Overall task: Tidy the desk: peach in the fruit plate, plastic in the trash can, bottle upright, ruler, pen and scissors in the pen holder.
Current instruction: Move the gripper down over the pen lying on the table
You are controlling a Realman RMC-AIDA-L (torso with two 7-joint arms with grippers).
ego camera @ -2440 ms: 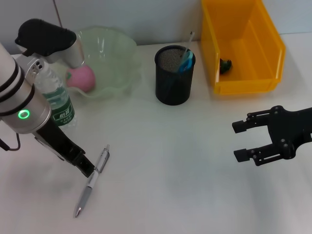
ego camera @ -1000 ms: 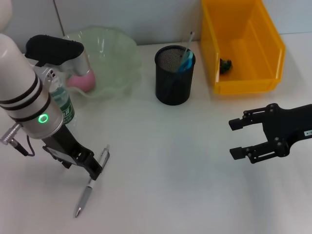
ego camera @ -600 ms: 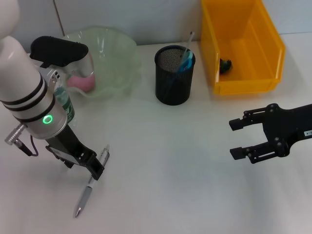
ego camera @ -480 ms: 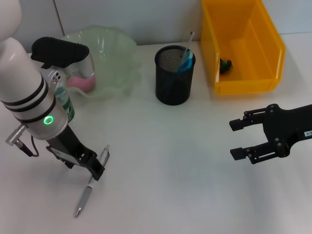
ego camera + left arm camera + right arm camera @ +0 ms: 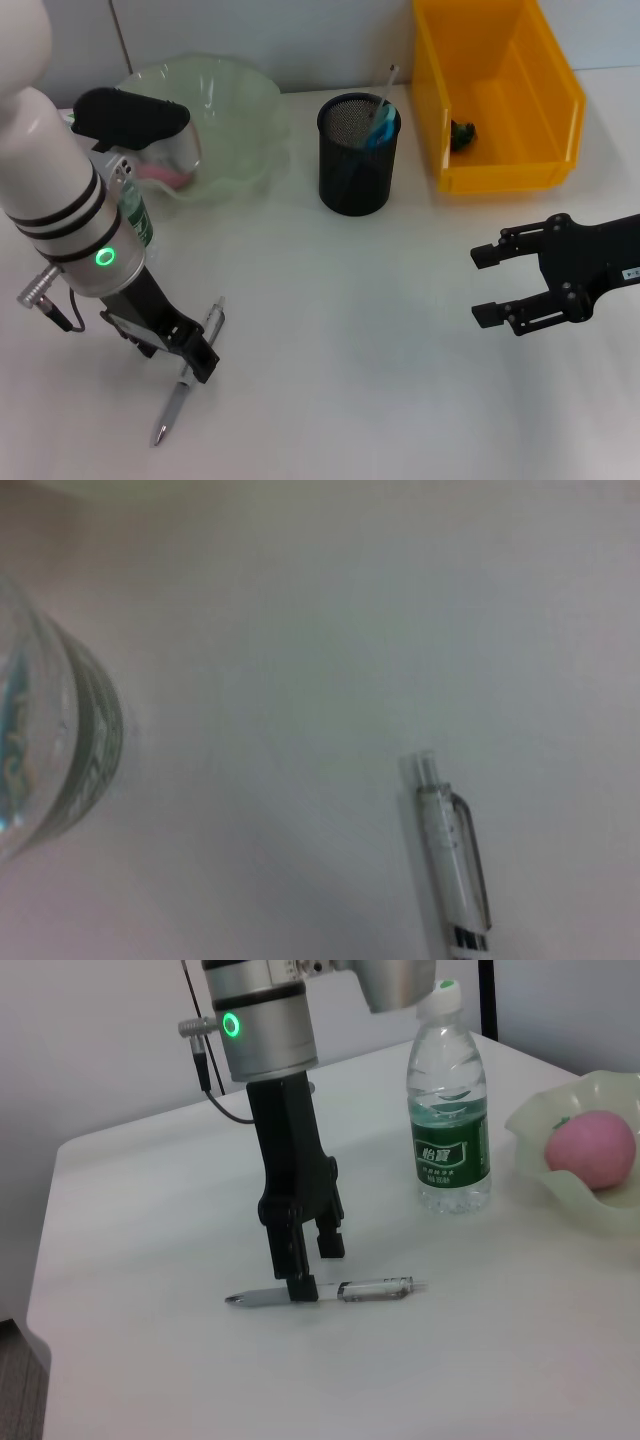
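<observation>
Your left hand (image 5: 197,358) has dropped onto the pen (image 5: 187,385) near the surface's front-left corner over the last couple of seconds, its widely parted fingers now straddling the barrel. They were hovering just beside the clip a moment ago, so the pick-up for the pen holder (image 5: 358,153) looks about to begin. The pen itself has not shifted.

Behind the arm, the bottle (image 5: 449,1110) already stands upright, and the peach (image 5: 590,1149) sits in the fruit plate (image 5: 232,115) toward the back-left. The pen holder, mid-back, already carries a few items, though you cannot tell which. The yellow trash can (image 5: 500,95) at the back-right holds a small dark scrap.

Your right hand (image 5: 508,285) hangs wide and idle over the right side, unmoved in the last second.

The right wrist view gives what the head view hides: one finger planted at the pen's middle, the other lifted just behind it, no squeeze yet. The left wrist view shows only the pen's clip end lying flat, with the bottle's base near it, and none of its own fingers.
</observation>
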